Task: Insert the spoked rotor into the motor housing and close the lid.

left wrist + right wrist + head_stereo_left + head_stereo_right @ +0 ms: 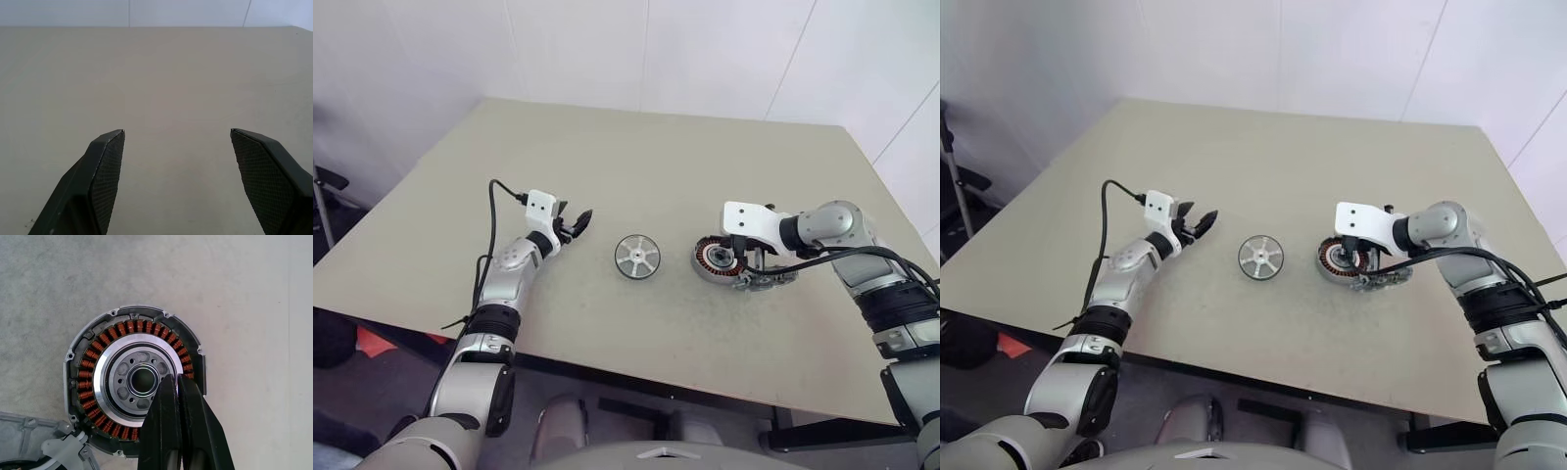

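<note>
Silver-grey jointed arms with black bands; a white camera block sits on each wrist; left hand [576,223] and right hand [176,382] have black textured fingers; black cables trail along both forearms

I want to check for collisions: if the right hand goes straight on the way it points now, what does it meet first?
Most likely the motor housing: the right hand, shut, points down at its inner ring beside the copper coils. How far above it the tips hover is unclear.

Silver spoked rotor [637,258]; motor housing [134,382] grey (copper-orange coils); beige table [636,157].
</note>
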`<state>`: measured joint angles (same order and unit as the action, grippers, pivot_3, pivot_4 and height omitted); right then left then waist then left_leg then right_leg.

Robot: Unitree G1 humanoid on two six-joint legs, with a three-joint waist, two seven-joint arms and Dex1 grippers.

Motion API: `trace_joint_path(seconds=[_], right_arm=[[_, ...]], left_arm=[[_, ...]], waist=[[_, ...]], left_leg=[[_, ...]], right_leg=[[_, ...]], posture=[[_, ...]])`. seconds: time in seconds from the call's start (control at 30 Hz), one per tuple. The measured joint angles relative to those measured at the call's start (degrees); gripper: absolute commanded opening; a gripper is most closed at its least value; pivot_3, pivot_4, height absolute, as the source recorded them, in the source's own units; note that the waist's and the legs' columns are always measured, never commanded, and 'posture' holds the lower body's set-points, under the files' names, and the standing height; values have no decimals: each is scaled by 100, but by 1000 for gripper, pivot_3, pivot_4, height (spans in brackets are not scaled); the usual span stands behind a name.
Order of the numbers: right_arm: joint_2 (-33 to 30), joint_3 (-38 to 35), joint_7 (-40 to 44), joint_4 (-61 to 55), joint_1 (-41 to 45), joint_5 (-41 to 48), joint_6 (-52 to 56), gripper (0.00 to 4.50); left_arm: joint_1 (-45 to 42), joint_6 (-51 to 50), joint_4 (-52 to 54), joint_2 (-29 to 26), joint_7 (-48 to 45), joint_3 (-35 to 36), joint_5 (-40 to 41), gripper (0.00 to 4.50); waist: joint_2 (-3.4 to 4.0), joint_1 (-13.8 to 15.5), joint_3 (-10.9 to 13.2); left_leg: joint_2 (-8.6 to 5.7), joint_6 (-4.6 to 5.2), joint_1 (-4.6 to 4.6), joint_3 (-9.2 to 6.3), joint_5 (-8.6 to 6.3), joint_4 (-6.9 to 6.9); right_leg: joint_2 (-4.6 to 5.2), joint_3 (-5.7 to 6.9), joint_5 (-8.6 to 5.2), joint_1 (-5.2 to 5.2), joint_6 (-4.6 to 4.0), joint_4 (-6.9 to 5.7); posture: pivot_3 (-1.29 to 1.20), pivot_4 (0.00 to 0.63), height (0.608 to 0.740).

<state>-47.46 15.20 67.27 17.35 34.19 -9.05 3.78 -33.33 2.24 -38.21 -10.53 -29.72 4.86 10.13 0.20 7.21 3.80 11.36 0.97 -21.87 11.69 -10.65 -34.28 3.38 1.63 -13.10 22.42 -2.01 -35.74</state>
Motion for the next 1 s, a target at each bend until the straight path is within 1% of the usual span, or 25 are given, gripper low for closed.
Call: trace_joint_path(seconds=[0.13,0.37,0.5,0.6,0.8,1.0], right_arm=[[27,5,-66,146,-107,-8,-54,84],[117,12,-234,280,-115,-20,-132,84],[117,13,-230,290,-77,-28,-79,84],[106,12,-180,223,-70,-28,61,84],[26,-50,-91,-126,-32,18,274,84],[0,-101,8,-438,-34,82,432,84]], left_arm=[[-2,2,-12,-12,1,2,-1,3692],[-4,3,-12,-12,2,0,-1,3692],[-3,4,-13,-16,2,0,-1,3692],[-4,7,-14,-19,2,0,-2,3692],[-12,33,-37,-19,2,-1,-5,3692],[-12,37,-44,-20,2,-1,-7,3692]], waist=[[0,-1,0],[-1,-11,0],[-1,-11,0],[-1,-9,0],[-1,1,0],[0,2,0]], left_leg=[[0,0,6,0,0,0],[1,-1,46,0,0,0],[0,-2,47,1,1,0],[0,-2,39,1,0,1],[-1,1,-9,0,-1,4],[0,1,-10,0,-1,3]], right_leg=[[0,0,0,-6,0,1],[0,-1,-1,-43,2,4],[1,-2,-1,-43,2,4],[0,-3,-1,-35,1,3],[0,-1,0,9,0,3],[0,-1,0,11,0,2]], posture=[[0,0,740],[0,0,740],[0,0,740],[0,0,740],[0,0,740],[0,0,740]])
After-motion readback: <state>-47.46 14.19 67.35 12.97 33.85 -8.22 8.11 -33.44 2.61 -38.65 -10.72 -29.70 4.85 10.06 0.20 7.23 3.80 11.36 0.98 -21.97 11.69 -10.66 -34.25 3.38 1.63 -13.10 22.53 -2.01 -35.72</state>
